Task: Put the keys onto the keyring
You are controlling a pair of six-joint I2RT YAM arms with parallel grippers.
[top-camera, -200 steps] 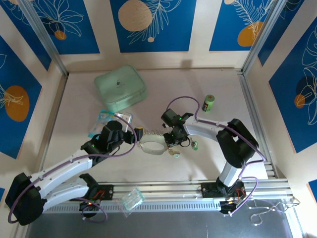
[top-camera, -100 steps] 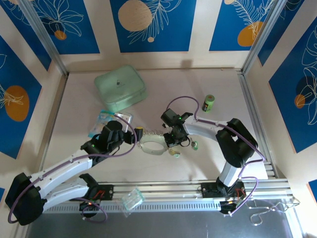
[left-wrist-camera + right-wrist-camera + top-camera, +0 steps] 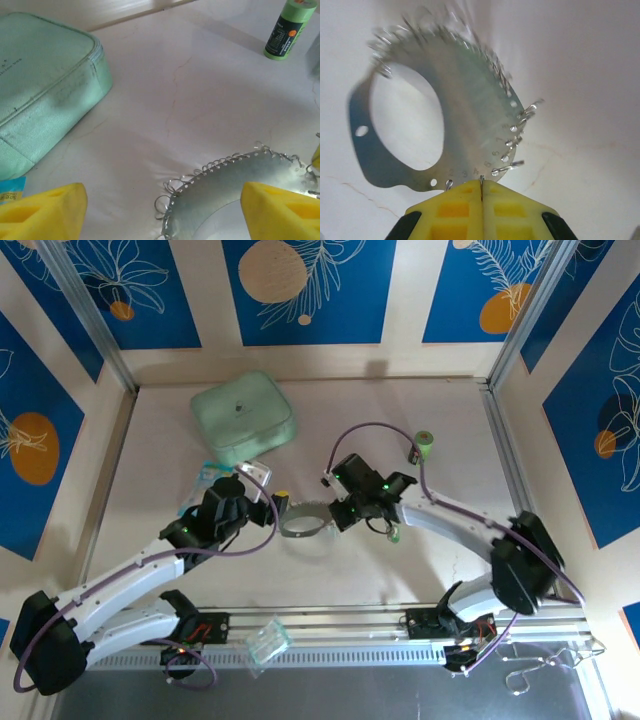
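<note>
Two yellow pads of the right gripper (image 3: 481,187) pressed together on the rim of the keyring (image 3: 470,130) (a flat silver plate fringed with wire clips), mid-table. Left gripper (image 3: 161,200) spread wide astride its opposite edge. Green-headed key (image 3: 396,533) just beside the right arm (image 3: 450,518).

Bright, even overhead light fills the top view, and the arms cast only soft shadows on the pale bench (image 3: 400,410). In the left wrist view, the keyring (image 3: 225,185) looks dull grey near its inner edge. In the right wrist view, its far rim is smeared and its left side is dark.
</note>
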